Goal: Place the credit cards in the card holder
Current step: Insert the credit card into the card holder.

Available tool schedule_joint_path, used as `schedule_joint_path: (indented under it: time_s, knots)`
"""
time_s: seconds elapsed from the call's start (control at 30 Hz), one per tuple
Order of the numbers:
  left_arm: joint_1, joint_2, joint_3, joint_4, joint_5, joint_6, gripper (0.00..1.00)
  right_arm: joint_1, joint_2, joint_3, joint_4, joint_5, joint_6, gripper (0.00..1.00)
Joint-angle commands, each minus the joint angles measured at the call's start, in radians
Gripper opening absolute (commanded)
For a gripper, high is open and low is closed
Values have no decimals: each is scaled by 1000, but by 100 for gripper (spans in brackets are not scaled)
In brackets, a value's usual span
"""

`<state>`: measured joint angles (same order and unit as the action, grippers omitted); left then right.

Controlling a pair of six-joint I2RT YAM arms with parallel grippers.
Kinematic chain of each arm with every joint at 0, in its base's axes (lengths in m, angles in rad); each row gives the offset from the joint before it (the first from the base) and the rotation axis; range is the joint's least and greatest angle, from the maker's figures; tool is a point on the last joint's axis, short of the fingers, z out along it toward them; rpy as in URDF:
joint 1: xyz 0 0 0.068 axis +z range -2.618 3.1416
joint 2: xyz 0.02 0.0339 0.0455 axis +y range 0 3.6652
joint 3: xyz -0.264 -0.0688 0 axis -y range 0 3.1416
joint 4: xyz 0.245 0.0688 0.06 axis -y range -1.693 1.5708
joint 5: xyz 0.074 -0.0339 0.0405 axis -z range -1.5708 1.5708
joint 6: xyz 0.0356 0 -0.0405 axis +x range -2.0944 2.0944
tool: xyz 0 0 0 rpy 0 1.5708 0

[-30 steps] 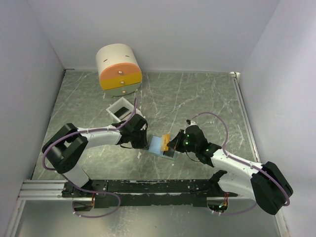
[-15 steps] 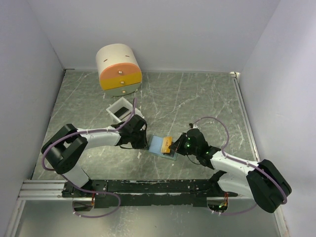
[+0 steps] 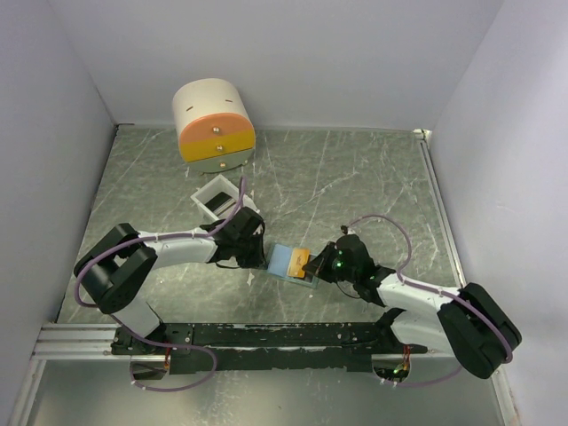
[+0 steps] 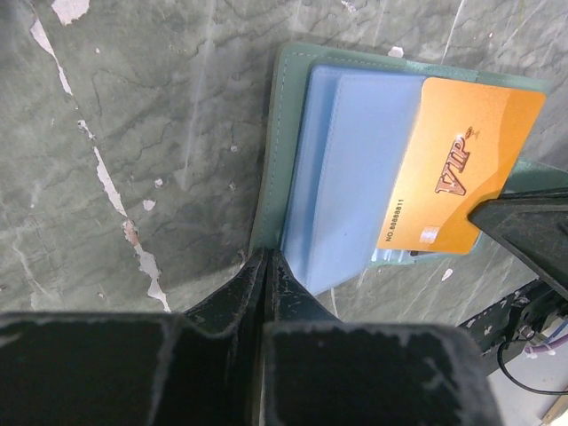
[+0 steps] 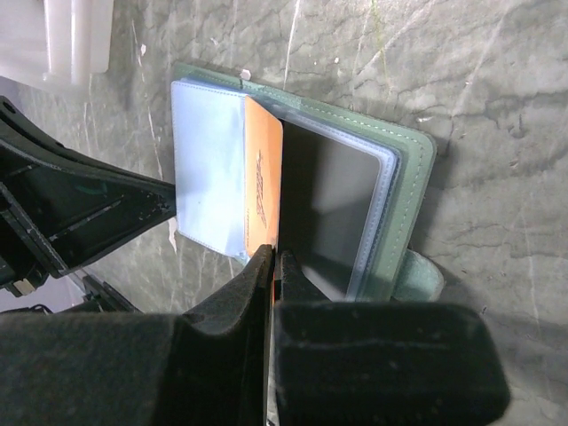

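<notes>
**A:** Card holder [image 3: 282, 261] lies open on the surface [image 3: 355, 177], between both pincers. Why is the left pincer [image 4: 266, 257] there?

**B:** Its fingers are pressed together on the card holder's edge, right at its tips. I think it keeps the holder from sliding.

**A:** And the orange card [image 4: 457, 169]?

**B:** The right pincer [image 5: 273, 259] clamps it, tilted, straight ahead of its tips at the blue pocket. Whether it is inside yet, I cannot tell. A dark card [image 5: 333, 209] sits in the clear sleeve beside it.
</notes>
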<state>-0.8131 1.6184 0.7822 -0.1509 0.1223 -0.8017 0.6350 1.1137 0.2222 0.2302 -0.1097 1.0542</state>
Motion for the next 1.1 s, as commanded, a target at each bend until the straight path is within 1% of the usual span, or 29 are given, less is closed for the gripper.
schedule_joint_path:
  time_s: [0.0, 0.37, 0.73, 0.9, 1.03, 1.07]
  knots:
    - [-24, 15, -34, -55, -2, -2, 11, -5, 29, -19, 50, -42, 22, 0]
    - [-40, 5, -42, -51, -6, -18, 11, -10, 19, -30, 46, -50, 56, 0]
    - [-63, -1, -48, -44, -12, -35, 10, -11, 70, -26, 86, -74, 73, 0]
    - [-66, -13, -57, -41, -17, -37, 10, -12, 89, -3, 52, -82, 42, 0]
    - [-70, -18, -64, -28, -7, -44, 10, -12, 104, 39, -21, -70, -15, 0]
    - [-71, -20, -64, -27, -6, -45, 10, -12, 107, 48, -36, -71, -25, 3]
